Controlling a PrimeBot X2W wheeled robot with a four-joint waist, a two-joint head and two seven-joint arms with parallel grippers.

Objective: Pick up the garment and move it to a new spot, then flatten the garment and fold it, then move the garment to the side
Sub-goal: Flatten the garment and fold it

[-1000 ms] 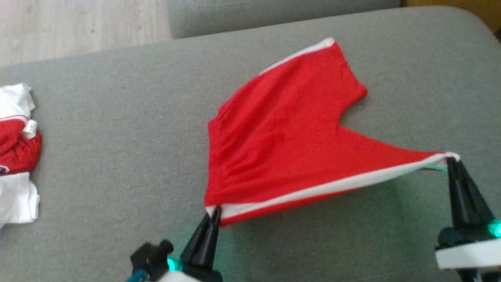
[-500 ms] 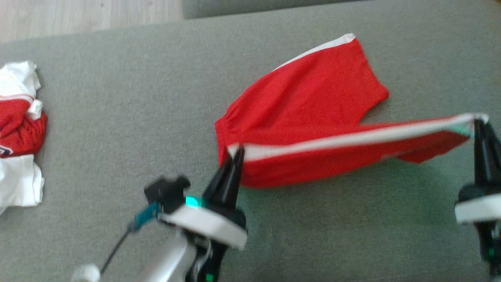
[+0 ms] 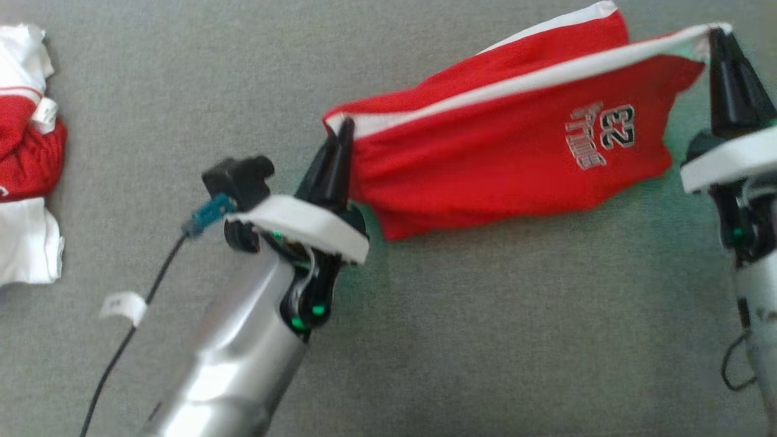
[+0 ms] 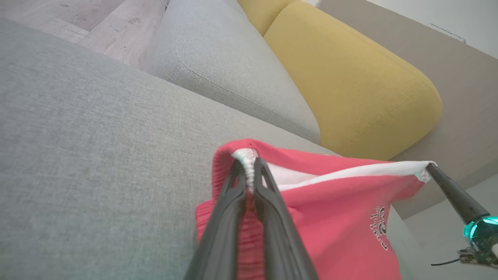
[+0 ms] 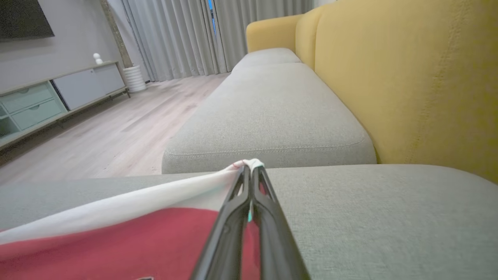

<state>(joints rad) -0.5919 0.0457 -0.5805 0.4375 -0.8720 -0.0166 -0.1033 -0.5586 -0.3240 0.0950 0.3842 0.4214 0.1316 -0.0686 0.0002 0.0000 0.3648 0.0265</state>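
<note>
On the grey sofa seat (image 3: 425, 352), far right part in the head view: one pair of red shorts (image 3: 516, 152), with a white stripe (image 3: 516, 82) along the raised edge and a number print (image 3: 598, 136) on the face that hangs towards the robot. Condition: half lifted. The striped edge is stretched in a near-straight line between two grips, the cloth below it drapes to the seat, and the other leg lies flat behind, its own white edge showing at the far side. Left gripper (image 3: 345, 127): fingers pressed together on the waistband corner, the bunched hem visible between them in the left wrist view. Right gripper (image 3: 716, 33): fingers closed tight on the opposite end of the stripe, at the leg hem. Also present: a loose heap of red and white clothes (image 3: 27, 152) at the left edge, well apart, and a yellow back cushion (image 4: 350, 85) beyond the seat. Step judged in hand: folding one half over the other. Handling advice: hold both ends level and the stripe taut so the middle does not sag; carry the edge across until it lies over the far white edge; lower both ends together; let go only once the cloth rests flat. Risk noted: pulling too far could drag the lower layer and wrinkle it.
</note>
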